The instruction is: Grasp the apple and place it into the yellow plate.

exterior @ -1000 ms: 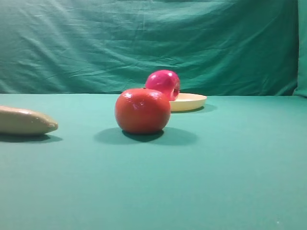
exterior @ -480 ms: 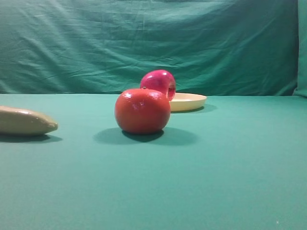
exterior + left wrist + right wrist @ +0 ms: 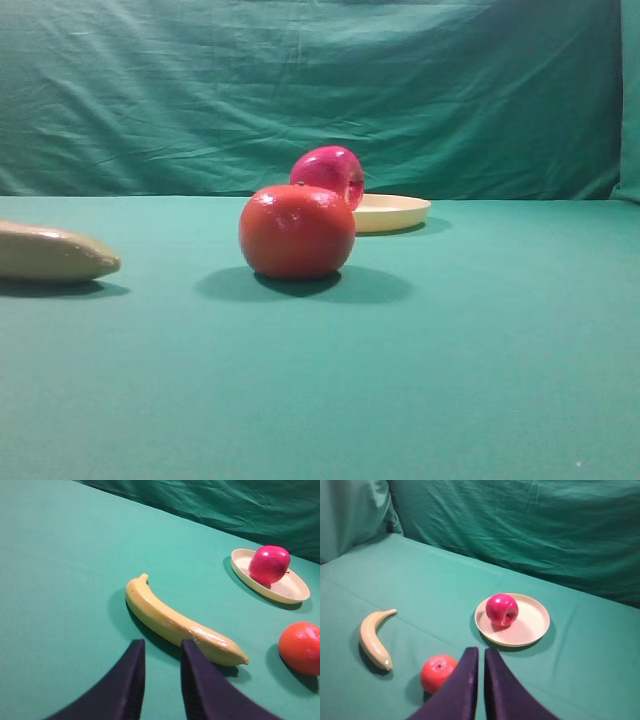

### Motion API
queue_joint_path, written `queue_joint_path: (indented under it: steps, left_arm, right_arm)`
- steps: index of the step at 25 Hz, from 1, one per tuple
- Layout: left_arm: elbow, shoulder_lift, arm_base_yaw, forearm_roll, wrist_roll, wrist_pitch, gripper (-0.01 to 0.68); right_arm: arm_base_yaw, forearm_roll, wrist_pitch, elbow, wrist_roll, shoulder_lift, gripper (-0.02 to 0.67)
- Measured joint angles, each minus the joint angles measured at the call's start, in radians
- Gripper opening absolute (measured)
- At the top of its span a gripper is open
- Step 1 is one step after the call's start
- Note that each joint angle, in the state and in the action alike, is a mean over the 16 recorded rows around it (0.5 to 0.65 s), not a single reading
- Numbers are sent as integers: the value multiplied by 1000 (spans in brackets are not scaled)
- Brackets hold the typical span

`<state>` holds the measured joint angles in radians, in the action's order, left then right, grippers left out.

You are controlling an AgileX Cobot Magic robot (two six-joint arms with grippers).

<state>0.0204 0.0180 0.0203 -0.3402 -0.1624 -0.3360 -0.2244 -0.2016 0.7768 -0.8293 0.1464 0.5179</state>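
Note:
The magenta-red apple (image 3: 502,610) rests inside the pale yellow plate (image 3: 534,622), toward its left side, with its dimpled end turned sideways. From the left wrist view the apple (image 3: 269,564) sits toward the far end of the plate (image 3: 290,587). In the exterior view the apple (image 3: 328,172) shows behind the orange-red fruit, beside the plate (image 3: 398,212). My right gripper (image 3: 481,652) hangs well above and in front of the plate, shut and empty. My left gripper (image 3: 161,645) hovers near the banana, with a narrow gap between its fingers and nothing in it.
An orange-red round fruit (image 3: 297,231) stands on the green cloth in front of the plate. A yellow banana (image 3: 177,622) lies to the left. A green cloth backdrop (image 3: 320,90) closes the far side.
The apple has rolled a little to the left in the plate and settled. Nothing else has moved.

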Motion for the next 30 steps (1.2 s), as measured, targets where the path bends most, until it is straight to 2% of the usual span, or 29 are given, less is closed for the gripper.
queue_joint_path:
  steps: [9,21,30]
  left_arm:
    - [0,0,0,0,0,0,157]
    - [0,0,0,0,0,0,157]
    - [0,0,0,0,0,0,157]
  right_arm:
    - [53,164,-57,164,-142,-122,0]
    - [142,203,-199,521,-149,-428,0]
    - [176,215,-298,743,-149,-528,0]
